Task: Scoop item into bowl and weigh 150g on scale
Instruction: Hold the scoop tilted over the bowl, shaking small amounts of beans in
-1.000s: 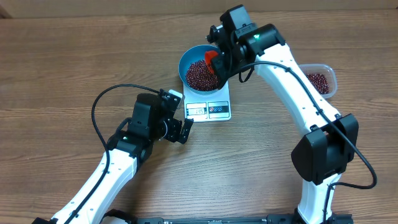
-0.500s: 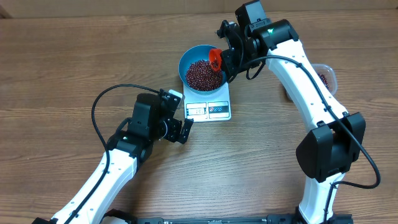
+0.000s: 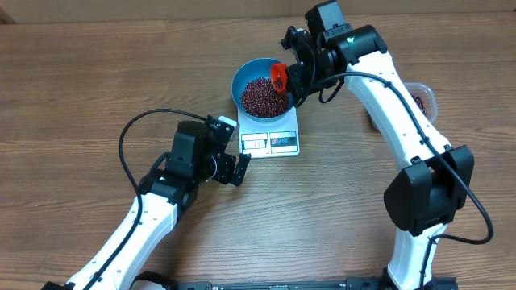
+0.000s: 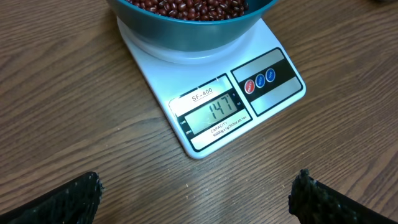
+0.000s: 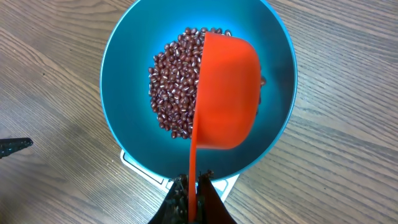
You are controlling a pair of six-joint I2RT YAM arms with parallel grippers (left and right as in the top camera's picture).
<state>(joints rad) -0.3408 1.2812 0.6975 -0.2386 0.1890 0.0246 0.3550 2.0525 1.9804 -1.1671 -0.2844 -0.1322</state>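
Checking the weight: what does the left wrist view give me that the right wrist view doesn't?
Only left wrist: the display of the scale, reading 147, its buttons, and the left end effector, jaws wide open. Only right wrist: the orange scoop tilted over the bowl, its handle gripped by the right end effector. Both: the bowl of beans sitting on the white scale.

A brown wood-grain table (image 3: 72, 72) fills every view, evenly lit.
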